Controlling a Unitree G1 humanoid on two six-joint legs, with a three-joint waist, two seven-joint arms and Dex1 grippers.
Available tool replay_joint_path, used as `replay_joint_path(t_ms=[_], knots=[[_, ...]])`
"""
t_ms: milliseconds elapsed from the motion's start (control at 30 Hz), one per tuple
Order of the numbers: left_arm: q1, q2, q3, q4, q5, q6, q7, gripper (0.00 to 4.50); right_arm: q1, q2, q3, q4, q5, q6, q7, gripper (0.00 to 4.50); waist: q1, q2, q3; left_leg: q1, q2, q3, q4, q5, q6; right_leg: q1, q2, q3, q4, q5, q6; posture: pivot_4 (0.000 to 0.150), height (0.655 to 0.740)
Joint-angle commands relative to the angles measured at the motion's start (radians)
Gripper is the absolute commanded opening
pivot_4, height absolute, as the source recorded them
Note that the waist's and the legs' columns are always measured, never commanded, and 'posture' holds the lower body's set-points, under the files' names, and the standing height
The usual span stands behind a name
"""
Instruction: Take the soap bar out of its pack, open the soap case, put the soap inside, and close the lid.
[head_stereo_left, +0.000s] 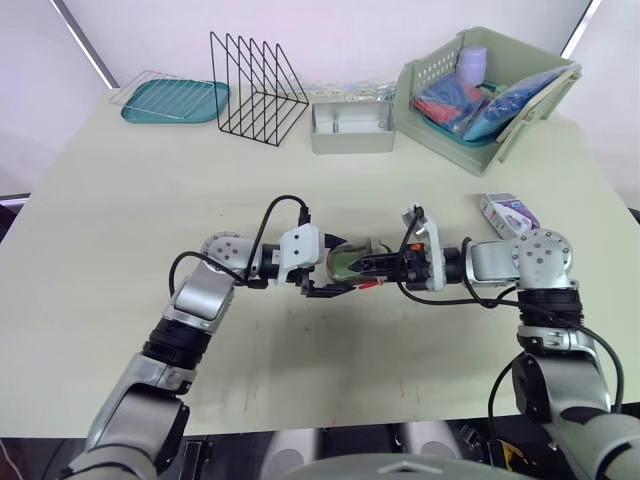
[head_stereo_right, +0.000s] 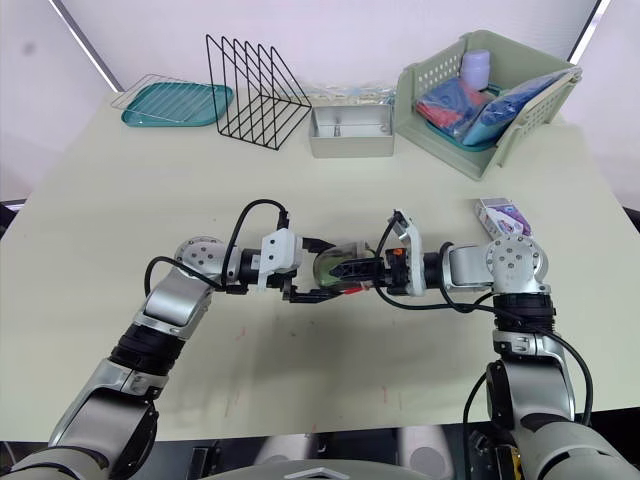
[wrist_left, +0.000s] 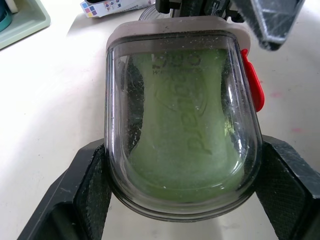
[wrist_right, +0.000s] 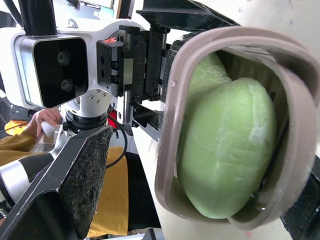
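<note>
Roughly midway along the front edge of the table (head_stereo_left: 110, 260), a little way in from it, one small soap case (head_stereo_right: 338, 266) sits between the robot's two grippers. One green soap bar (wrist_left: 185, 130) lies inside it, under a clear domed cover with a tan rim and one red catch (wrist_left: 252, 85) on its side. Whether the lid is fully latched cannot be told.

The left gripper (head_stereo_left: 335, 266) is clamped on the soap case, with one black pad (wrist_left: 92, 185) pressed to each long side of the clear dome. The right gripper (head_stereo_left: 372, 264) meets the soap case from the opposite end with its fingers spread. One finger (wrist_right: 80, 185) stands apart from the tan rim, so this gripper is not squeezing.

The soap case looks like light, stiff plastic, smooth and probably slippery. It is best held across its long sides, which leaves the rim and catch free to press. The soap bar seems firm but slick, and a hard pinch might dent it.

One purple and white pack (head_stereo_left: 508, 213) lies near the right edge of the table, apart from both arms. Four things stand along the back edge:
- One teal tray (head_stereo_left: 175, 100) under a wire grid, at the back left corner.
- One black wire rack (head_stereo_left: 258, 90).
- One open metal tin (head_stereo_left: 352, 128).
- One pale green basket (head_stereo_left: 505, 125) of bright packets, toward the back right corner.

Beyond the table, a person's hand (wrist_right: 42, 125) and a yellow garment are visible.
</note>
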Motion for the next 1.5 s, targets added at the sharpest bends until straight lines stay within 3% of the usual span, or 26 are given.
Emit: replay_joint_path(t_ms=[33, 133, 167, 700, 733, 767, 1200, 1333, 1500], knots=[[-0.010, 0.002, 0.011, -0.044, -0.012, -0.014, 0.002, 3.44, -0.009, -0.016, 0.013, -0.023, 0.039, 0.005, 0.001, 3.60, 0.000, 0.000, 0.000, 0.000, 0.000, 0.000, 0.000, 0.000, 0.000, 0.000, 0.000, 0.000, 0.000, 0.000, 0.000, 0.150, 0.7400], [-0.010, 0.002, 0.012, -0.044, -0.012, -0.014, 0.002, 3.44, -0.003, -0.028, 0.031, -0.034, 0.032, 0.005, 0.006, 2.19, 0.000, 0.000, 0.000, 0.000, 0.000, 0.000, 0.000, 0.000, 0.000, 0.000, 0.000, 0.000, 0.000, 0.000, 0.000, 0.150, 0.7400], [-0.009, 0.003, 0.013, -0.044, -0.012, -0.014, 0.002, 3.44, -0.001, -0.030, 0.034, -0.035, 0.030, 0.005, 0.005, 2.02, 0.000, 0.000, 0.000, 0.000, 0.000, 0.000, 0.000, 0.000, 0.000, 0.000, 0.000, 0.000, 0.000, 0.000, 0.000, 0.150, 0.7400], [-0.010, 0.001, 0.023, -0.022, -0.023, -0.013, 0.000, 3.44, 0.004, -0.019, 0.020, -0.042, 0.012, 0.005, 0.022, 2.02, 0.000, 0.000, 0.000, 0.000, 0.000, 0.000, 0.000, 0.000, 0.000, 0.000, 0.000, 0.000, 0.000, 0.000, 0.000, 0.150, 0.7400], [-0.012, 0.001, 0.026, -0.017, -0.025, -0.016, -0.003, 4.24, 0.003, -0.018, 0.018, -0.043, 0.015, 0.005, 0.023, 2.02, 0.000, 0.000, 0.000, 0.000, 0.000, 0.000, 0.000, 0.000, 0.000, 0.000, 0.000, 0.000, 0.000, 0.000, 0.000, 0.150, 0.7400], [-0.014, 0.002, 0.028, -0.010, -0.025, -0.021, -0.005, 4.44, 0.002, -0.019, 0.018, -0.043, 0.016, 0.005, 0.024, 2.02, 0.000, 0.000, 0.000, 0.000, 0.000, 0.000, 0.000, 0.000, 0.000, 0.000, 0.000, 0.000, 0.000, 0.000, 0.000, 0.150, 0.7400], [-0.023, 0.099, 0.055, 0.026, -0.069, 0.019, -0.105, 4.50, -0.020, -0.055, 0.023, -0.051, -0.034, 0.001, 0.072, 2.02, -0.001, 0.000, 0.000, 0.000, 0.000, 0.000, 0.000, 0.000, 0.000, 0.000, 0.000, 0.000, 0.000, 0.000, 0.000, 0.150, 0.7400], [-0.030, 0.125, 0.062, 0.009, -0.094, 0.097, -0.130, 4.50, -0.045, -0.146, 0.111, -0.099, -0.092, -0.051, 0.175, 2.02, 0.000, 0.000, 0.000, 0.000, 0.000, 0.000, 0.000, 0.000, 0.000, 0.000, 0.000, 0.000, 0.000, 0.000, 0.000, 0.150, 0.7400], [-0.037, 0.099, 0.062, -0.056, -0.139, 0.198, -0.109, 4.50, -0.199, -0.404, 0.411, -0.136, -0.322, -0.305, 0.508, 2.02, -0.001, 0.002, 0.001, -0.001, -0.001, 0.002, 0.000, 0.000, 0.000, 0.000, 0.000, -0.001, -0.001, 0.000, 0.000, 0.150, 0.7400]])
